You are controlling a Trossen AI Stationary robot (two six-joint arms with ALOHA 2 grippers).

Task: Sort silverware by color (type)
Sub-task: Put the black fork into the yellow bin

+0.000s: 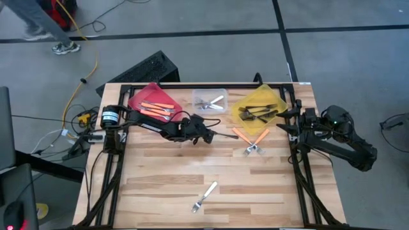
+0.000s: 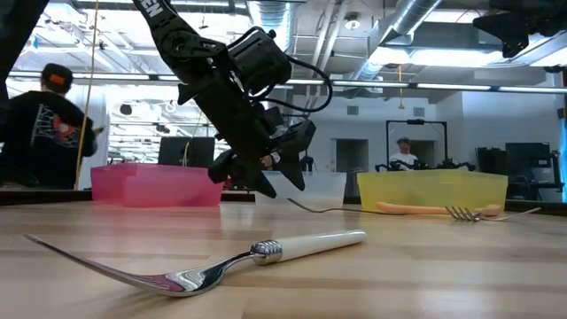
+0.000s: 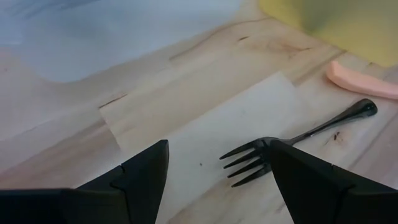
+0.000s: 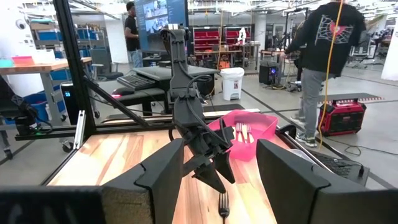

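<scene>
The wooden table (image 1: 211, 169) is framed by black rails, and three bins are ranged along its far edge: a red bin (image 1: 152, 100) holding orange-handled forks (image 1: 158, 107), a clear bin (image 1: 210, 100) holding silver forks (image 1: 211, 102), and a yellow bin (image 1: 259, 104) holding dark forks (image 1: 257, 114). In the low view the red and yellow bins are seen as low walls behind the work area, with people and workbenches in the room beyond.

The left arm is stretched from the table's left side toward the centre, and the left gripper (image 1: 209, 135) is held just above the wood in front of the clear bin. Its fingers (image 3: 143, 177) are spread wide and nothing is held between them. A dark fork (image 3: 292, 140) lies flat on the table directly under the gripper, tines toward it, one finger overlapping the tines in the wrist view; whether they touch cannot be told.

The right arm is parked at the table's right edge, beside the yellow bin. The right gripper (image 4: 217, 174) is partly open and empty.

Two orange-handled forks (image 1: 251, 140) lie crossed on the wood just in front of the yellow bin, close to the dark fork's handle. A single white-handled fork (image 1: 205, 197) lies well apart, near the table's front edge.
</scene>
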